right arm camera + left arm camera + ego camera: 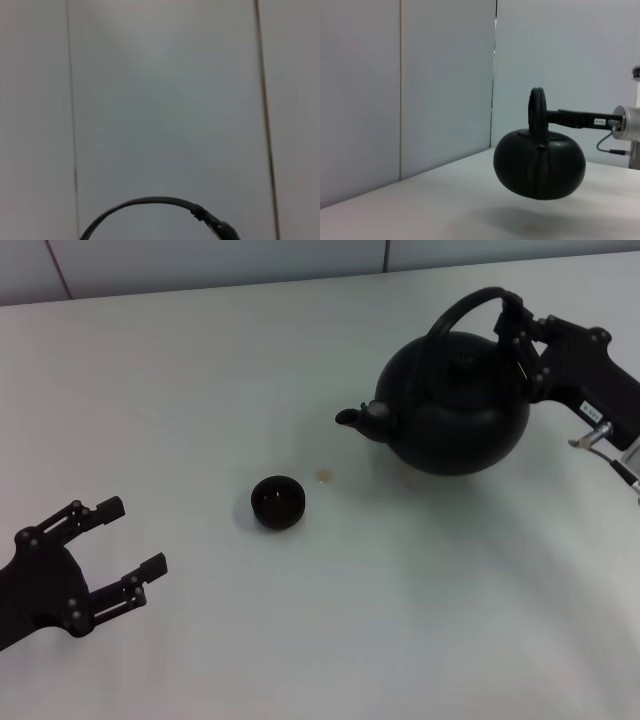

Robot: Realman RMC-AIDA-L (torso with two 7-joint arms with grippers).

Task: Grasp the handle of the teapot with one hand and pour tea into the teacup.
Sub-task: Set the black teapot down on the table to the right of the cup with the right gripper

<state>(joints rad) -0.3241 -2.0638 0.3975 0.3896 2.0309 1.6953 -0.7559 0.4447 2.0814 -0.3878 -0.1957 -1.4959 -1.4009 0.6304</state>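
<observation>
Now, in your head view, the right gripper (518,332) pinches the handle (462,308) of the teapot (455,400) at upper right. The teacup (278,502) sits near the middle, and the left gripper (115,552) rests spread wide at lower left. From your left wrist view, the teapot (540,159) hangs above the white table (445,200). Your right wrist view shows only the handle (150,205) along the bottom edge.

White table (300,370) w/ small amber spot (324,476), backed by grey wall panels (445,85) w/ dark vertical seams.
</observation>
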